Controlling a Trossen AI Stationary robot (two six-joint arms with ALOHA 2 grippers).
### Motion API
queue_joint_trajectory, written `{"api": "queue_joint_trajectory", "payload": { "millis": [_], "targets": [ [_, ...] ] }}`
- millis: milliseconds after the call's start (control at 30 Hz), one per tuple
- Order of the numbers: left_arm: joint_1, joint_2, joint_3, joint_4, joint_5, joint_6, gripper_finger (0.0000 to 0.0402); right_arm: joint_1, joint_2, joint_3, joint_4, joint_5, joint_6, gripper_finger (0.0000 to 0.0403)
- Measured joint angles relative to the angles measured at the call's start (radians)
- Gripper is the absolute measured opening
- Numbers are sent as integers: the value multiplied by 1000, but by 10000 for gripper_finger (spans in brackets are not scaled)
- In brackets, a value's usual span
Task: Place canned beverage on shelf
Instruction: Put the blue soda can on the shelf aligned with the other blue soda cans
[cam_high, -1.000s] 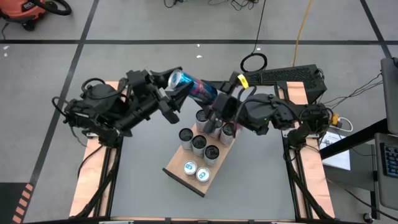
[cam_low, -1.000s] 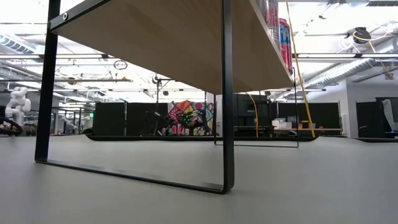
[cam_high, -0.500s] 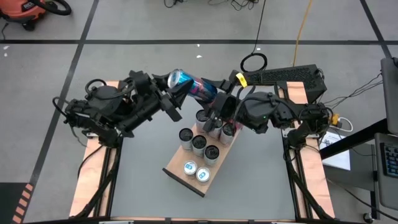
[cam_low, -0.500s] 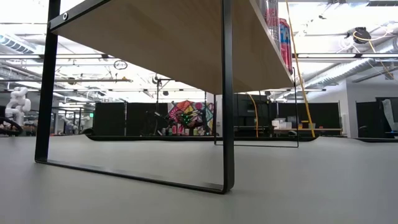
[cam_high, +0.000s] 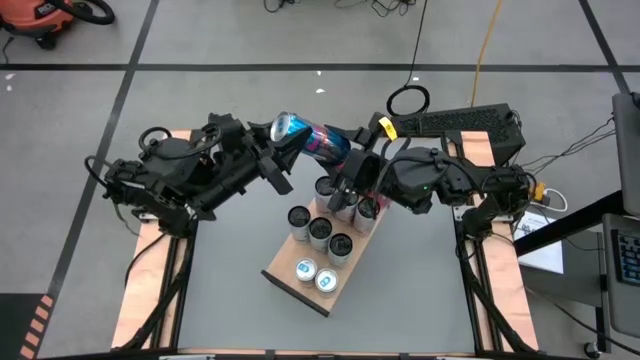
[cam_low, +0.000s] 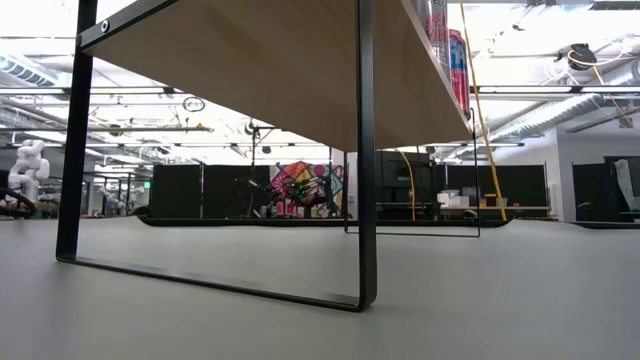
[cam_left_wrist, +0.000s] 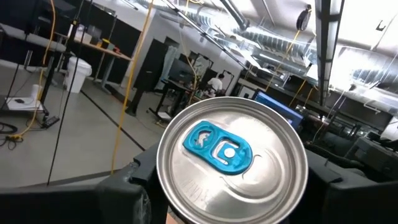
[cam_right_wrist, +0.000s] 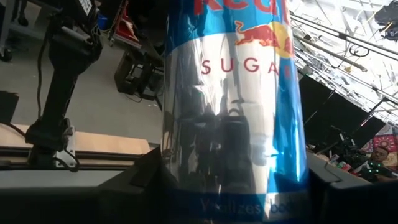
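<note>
A blue-and-silver can is held in the air over the far end of the shelf, a light-brown board on black frame legs. Several cans stand on the board. My right gripper is shut on the can's lower part. My left gripper has its fingers on either side of the can's top end. I cannot tell whether they touch it. My right gripper pinches the can's lower body, near its base, between its two fingers. The fingers come from the table's right side and lie across the can. The can is lifted clear and tilted, its lid toward my left arm.
Standing cans fill the shelf's far half and two blue-tabbed cans stand near its front end. Another can shows on the shelf in the low view. Wooden side rails border the grey tabletop.
My left gripper has gone a little toward the table's right edge, closing in on the can's top end, then stayed there. My right gripper and the can have kept still.
</note>
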Motion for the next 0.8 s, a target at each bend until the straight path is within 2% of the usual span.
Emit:
{"api": "queue_joint_trajectory", "payload": {
  "millis": [267,400,600,800],
  "targets": [
    [-4,0,0,0,3,-1,221,3,0,0,-26,-6,1,245],
    [-18,-14,0,-1,4,0,221,15,0,0,-70,-12,78,267],
    [-54,-48,0,-15,7,51,221,33,-1,0,-223,-50,302,298],
    [-100,-96,0,-219,6,-37,221,57,-5,0,-407,-164,583,303]
  ]
}}
